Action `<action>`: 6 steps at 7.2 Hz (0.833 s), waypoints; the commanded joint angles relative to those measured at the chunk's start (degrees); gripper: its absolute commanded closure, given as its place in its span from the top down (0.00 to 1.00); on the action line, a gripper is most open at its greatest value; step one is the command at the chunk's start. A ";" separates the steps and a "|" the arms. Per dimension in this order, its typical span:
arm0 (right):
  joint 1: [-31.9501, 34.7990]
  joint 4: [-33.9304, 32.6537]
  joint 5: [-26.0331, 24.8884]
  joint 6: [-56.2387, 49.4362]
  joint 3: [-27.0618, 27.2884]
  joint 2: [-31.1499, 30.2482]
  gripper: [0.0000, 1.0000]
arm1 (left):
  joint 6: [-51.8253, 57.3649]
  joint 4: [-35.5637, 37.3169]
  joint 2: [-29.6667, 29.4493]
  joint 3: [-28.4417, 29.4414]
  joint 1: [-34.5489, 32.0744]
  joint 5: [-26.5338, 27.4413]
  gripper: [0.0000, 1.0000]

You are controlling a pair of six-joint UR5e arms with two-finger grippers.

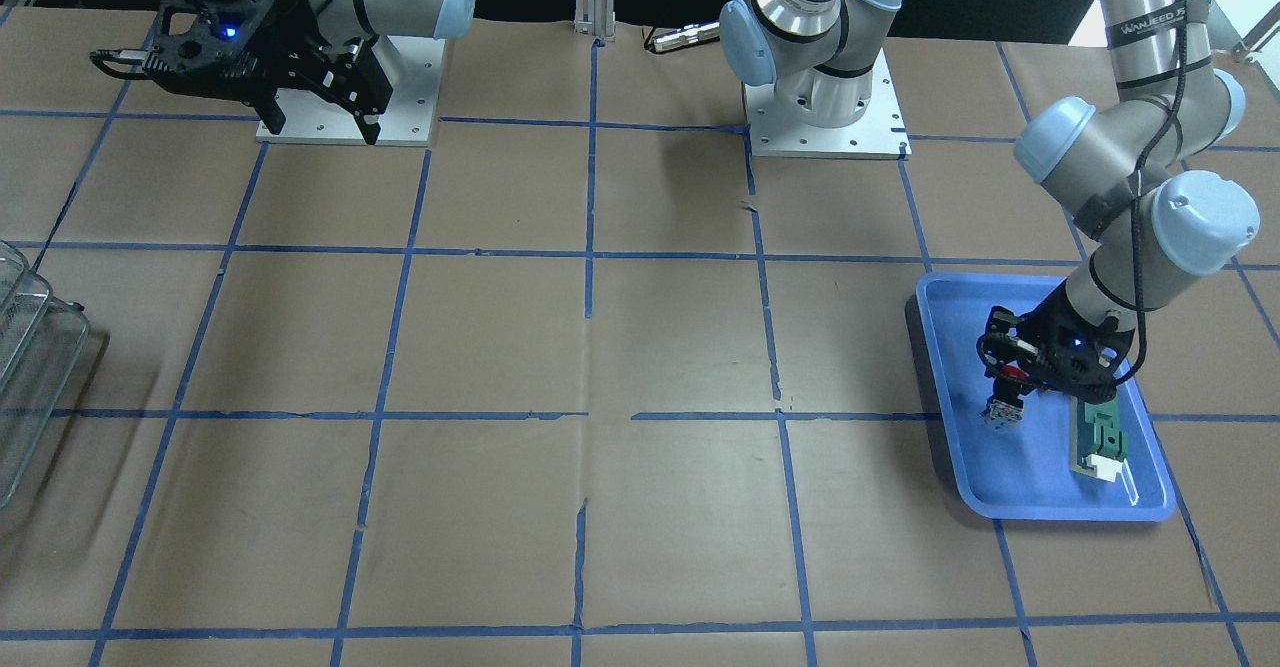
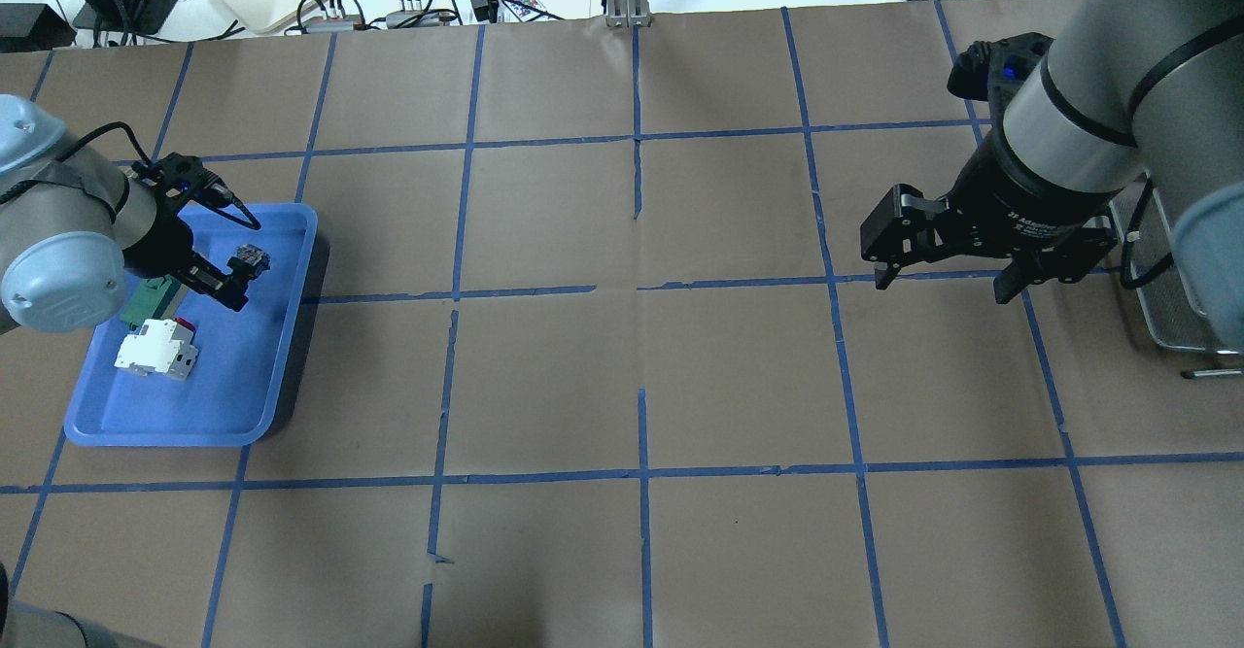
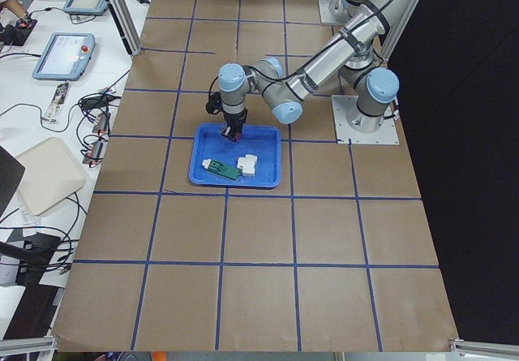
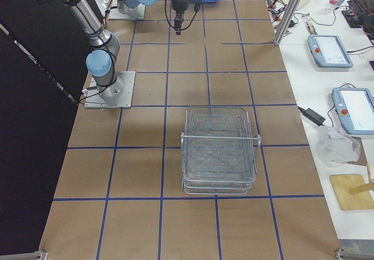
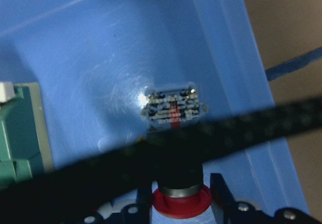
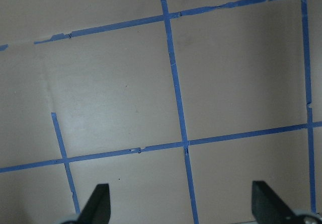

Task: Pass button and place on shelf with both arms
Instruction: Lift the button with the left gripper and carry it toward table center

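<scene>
The button point(image 1: 1003, 409) has a red cap and a clear block base. It is held between the fingers of my left gripper point(image 1: 1012, 387) over the blue tray point(image 1: 935, 377). In the overhead view the left gripper point(image 2: 231, 286) is shut on the button point(image 2: 252, 259) near the tray's far right part. The left wrist view shows the button's base point(image 5: 173, 108) pointing at the tray floor; I cannot tell whether it touches. My right gripper point(image 2: 943, 284) is open and empty, high above the table beside the wire shelf point(image 2: 1166, 284). The shelf point(image 4: 219, 149) is empty.
A white-and-red breaker block point(image 2: 155, 347) and a flat green-and-white part point(image 2: 151, 291) lie in the tray point(image 2: 292, 357) next to my left gripper. The brown table has a blue tape grid. The arm bases point(image 1: 825, 112) stand at the table's robot side.
</scene>
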 commanded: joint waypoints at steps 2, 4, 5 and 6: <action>-0.20 -0.13 -0.04 0.07 -0.21 0.09 1.00 | 19.38 -7.81 3.74 1.62 -3.50 -5.89 0.00; -0.63 -1.09 -0.73 2.34 -0.38 0.18 1.00 | 27.51 -15.03 5.94 6.00 -10.77 -9.73 0.00; -0.81 -1.88 -0.48 6.97 -0.73 0.00 1.00 | 27.53 -19.33 7.35 8.11 -13.33 -14.11 0.00; -0.81 -2.58 -0.39 11.97 -1.52 -0.09 1.00 | 27.53 -23.20 8.75 9.61 -15.53 -19.99 0.00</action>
